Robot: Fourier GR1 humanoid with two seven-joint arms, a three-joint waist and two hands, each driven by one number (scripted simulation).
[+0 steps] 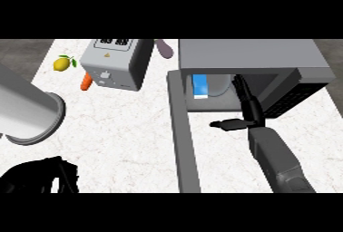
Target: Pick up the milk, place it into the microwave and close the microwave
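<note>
Toaster (pixel 115 63) top: black slot-like marks stood on a white panel, but no letters or numbers could be read.
Toaster side: a small triangular sign in orange showed, its content too small to tell.
Toaster front: small light knobs or marks were there, without legible text.
Milk carton (pixel 200 86) in the microwave (pixel 268 63): blue and white faces showed, with no readable brand or wording.
Microwave panel: a dark grid of buttons showed, and no figures on it could be made out.
</note>
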